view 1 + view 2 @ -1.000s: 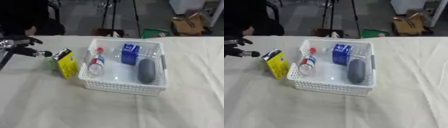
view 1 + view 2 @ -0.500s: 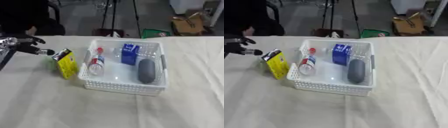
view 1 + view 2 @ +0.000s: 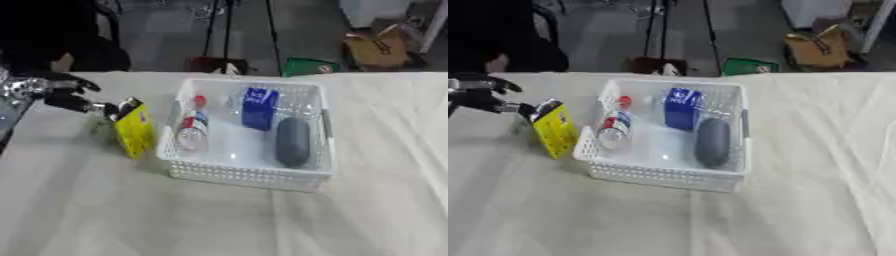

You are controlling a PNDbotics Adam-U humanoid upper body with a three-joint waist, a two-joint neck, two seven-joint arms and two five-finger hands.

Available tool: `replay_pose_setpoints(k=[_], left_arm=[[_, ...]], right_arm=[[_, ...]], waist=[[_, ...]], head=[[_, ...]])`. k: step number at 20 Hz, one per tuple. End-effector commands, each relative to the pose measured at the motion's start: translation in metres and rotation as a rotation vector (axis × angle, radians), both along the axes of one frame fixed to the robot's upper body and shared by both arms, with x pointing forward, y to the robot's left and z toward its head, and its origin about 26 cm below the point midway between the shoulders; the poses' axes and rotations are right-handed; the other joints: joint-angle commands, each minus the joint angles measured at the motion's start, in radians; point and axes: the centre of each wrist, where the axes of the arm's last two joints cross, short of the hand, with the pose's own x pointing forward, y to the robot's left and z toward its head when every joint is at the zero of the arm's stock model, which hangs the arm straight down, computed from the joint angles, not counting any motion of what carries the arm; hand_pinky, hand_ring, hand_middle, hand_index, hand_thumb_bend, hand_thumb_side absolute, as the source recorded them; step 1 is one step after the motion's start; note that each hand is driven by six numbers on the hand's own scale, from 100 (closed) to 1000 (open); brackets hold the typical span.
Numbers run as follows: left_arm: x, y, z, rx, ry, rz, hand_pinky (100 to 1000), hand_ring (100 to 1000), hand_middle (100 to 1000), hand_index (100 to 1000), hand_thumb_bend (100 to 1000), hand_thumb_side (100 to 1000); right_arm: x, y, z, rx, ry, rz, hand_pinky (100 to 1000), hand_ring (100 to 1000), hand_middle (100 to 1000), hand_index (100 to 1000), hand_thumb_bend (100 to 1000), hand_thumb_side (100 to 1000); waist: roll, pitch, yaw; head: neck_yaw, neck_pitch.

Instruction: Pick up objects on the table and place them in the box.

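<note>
Cloth of a pale cream colour covered the table (image 3: 131, 215) in the left eye view. A white plastic basket (image 3: 249, 172) with perforated walls stood near the middle of it. Inside the basket lay three things: a clear bottle (image 3: 190, 132) with a red cap at the left side, a clear bottle with a blue label (image 3: 259, 108) at the far middle, and a dark grey oblong object (image 3: 293, 141) at the right side. A yellow packet (image 3: 134, 131) stood upright on the table just beside the left wall of the basket, outside of it. The left hand (image 3: 66, 95) came in from the left edge. Its black fingers reached toward the top of the yellow packet and the fingertips were at the packet's dark upper corner. The fingers were open and did not pinch the packet. The right hand did not show.

In the right eye view the same things appeared a little more to the left. The left hand (image 3: 483, 97) was again at the left edge, with its fingertips at the upper corner of the yellow packet (image 3: 554, 131). The packet stood close to the white plastic basket (image 3: 667, 175), near its left wall. The hand was also open here.
</note>
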Motion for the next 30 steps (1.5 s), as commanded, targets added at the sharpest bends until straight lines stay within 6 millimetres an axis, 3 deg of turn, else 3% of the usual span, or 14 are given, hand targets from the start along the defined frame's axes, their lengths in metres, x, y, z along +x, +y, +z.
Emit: replay_pose_setpoints(k=[1, 12, 30], left_arm=[[-0.001, 0.004, 0.015, 0.019, -0.028, 0.007, 994, 1000, 1000, 1000, 698, 864], [0.006, -0.003, -0.004, 0.04, 0.026, -0.003, 990, 1000, 1000, 1000, 703, 866], [0.013, -0.009, -0.016, 0.089, 0.039, -0.003, 974, 1000, 1000, 1000, 663, 892]], right_arm=[[-0.003, 0.0, 0.008, -0.015, -0.025, 0.005, 781, 764, 626, 833, 100, 1000], [-0.003, 0.001, 0.008, -0.013, -0.025, 0.01, 781, 764, 626, 833, 100, 1000], [-0.003, 0.0, 0.008, -0.012, -0.024, 0.011, 782, 764, 626, 834, 100, 1000]], waist=[[0.0, -0.02, 0.0], [-0.001, -0.016, -0.005], [0.003, -0.012, -0.011]], head=[[0.002, 0.001], [0.007, -0.006], [0.014, -0.014]])
